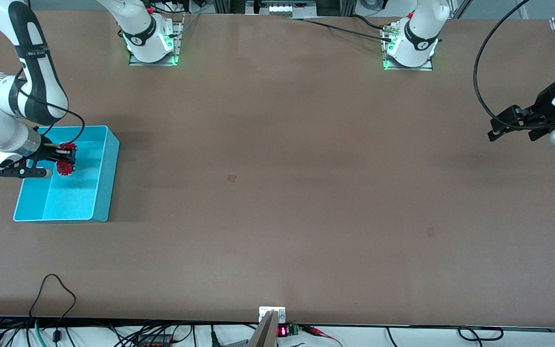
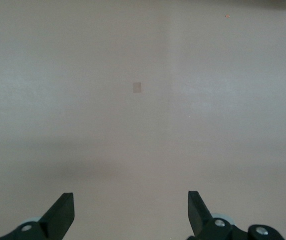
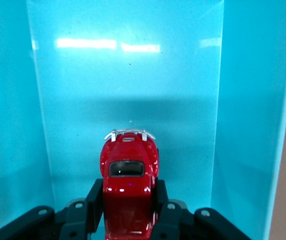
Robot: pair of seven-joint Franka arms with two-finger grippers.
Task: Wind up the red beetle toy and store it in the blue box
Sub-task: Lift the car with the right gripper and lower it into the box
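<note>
Lower right claw [image 1: 65,159], clenched on beetle [image 3: 128,187], deeper into box [image 1: 106,180] at right arm's end of surface [image 1: 277,193]. Release only near floor, clear of walls. Keep left claw [image 1: 513,129], released and empty, waiting over left arm's end. Count: one beetle, one box, two claws.
</note>
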